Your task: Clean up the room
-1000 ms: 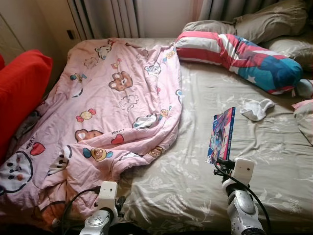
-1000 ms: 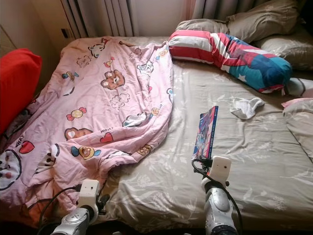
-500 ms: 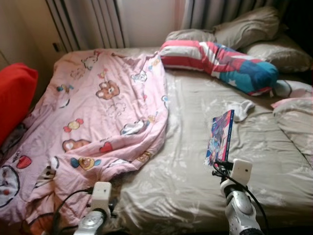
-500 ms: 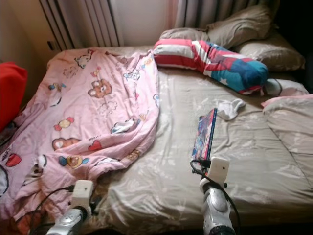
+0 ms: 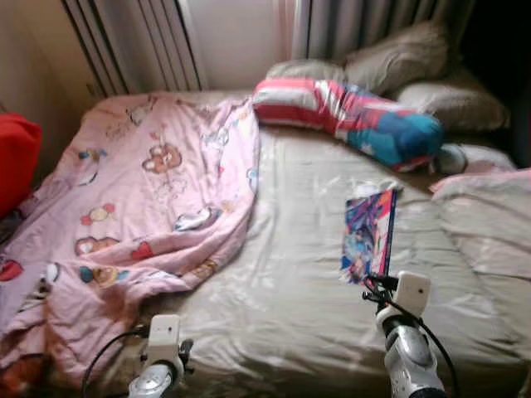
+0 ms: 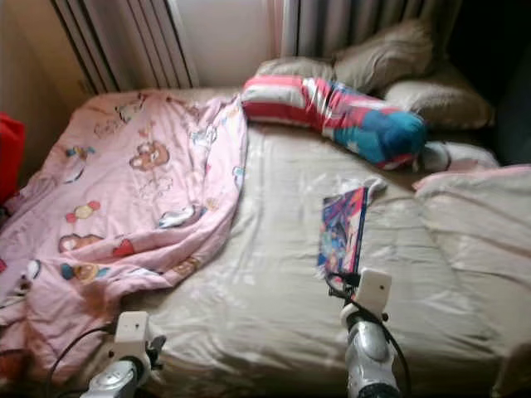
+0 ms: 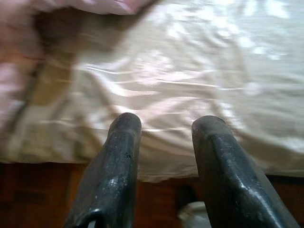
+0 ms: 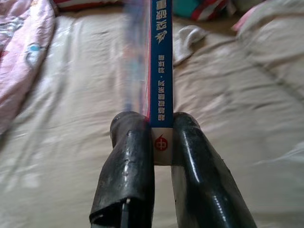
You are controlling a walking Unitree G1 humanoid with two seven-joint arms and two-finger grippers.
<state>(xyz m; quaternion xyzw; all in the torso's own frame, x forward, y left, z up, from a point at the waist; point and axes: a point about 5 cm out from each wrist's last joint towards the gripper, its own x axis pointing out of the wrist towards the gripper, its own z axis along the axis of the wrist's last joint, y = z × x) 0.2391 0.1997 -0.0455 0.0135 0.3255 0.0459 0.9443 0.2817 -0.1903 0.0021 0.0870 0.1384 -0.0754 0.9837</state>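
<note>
My right gripper (image 8: 160, 124) is shut on a thin blue comic book (image 5: 369, 233), clamping it by the lower end of its spine (image 8: 161, 71) and holding it upright over the beige bed sheet (image 5: 282, 282). A white sock (image 8: 187, 40) lies on the sheet just beyond the book. My left gripper (image 7: 164, 126) is open and empty, low at the near edge of the bed, next to the crumpled pink cartoon blanket (image 5: 133, 207) that covers the left half of the bed.
A striped red, white and blue bolster (image 5: 348, 120) and beige pillows (image 5: 398, 58) lie at the head of the bed. A pale quilt (image 5: 489, 232) is heaped at the right. A red cushion (image 5: 15, 162) stands at the left. Dark floor (image 7: 47, 194) shows below the mattress edge.
The head camera has swung right and drawn back, so the whole scene shifted left and is blurred. The right gripper still holds the book upright. The left arm stays low.
</note>
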